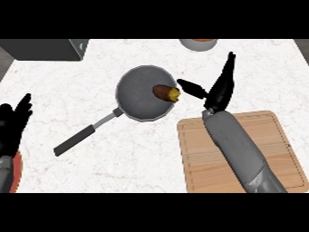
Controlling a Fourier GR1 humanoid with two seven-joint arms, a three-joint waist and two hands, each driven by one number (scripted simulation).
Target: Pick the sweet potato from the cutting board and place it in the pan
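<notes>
The sweet potato (165, 93), brown with a yellow cut end, lies inside the grey pan (135, 93) near its right rim. My right hand (220, 88) hovers just right of the pan, open, fingers straight and pointing away, thumb stretched toward the potato but apart from it. The wooden cutting board (277, 140) lies at the lower right, partly covered by my right forearm, with nothing on its visible part. At the left edge rests my left hand (8, 127), open with fingers up.
The pan's dark handle (83, 136) points down-left across the white marble counter. A grey box (46, 49) stands at the back left. A pale bowl (198, 43) sits at the back edge. Something red (16, 165) shows under my left forearm.
</notes>
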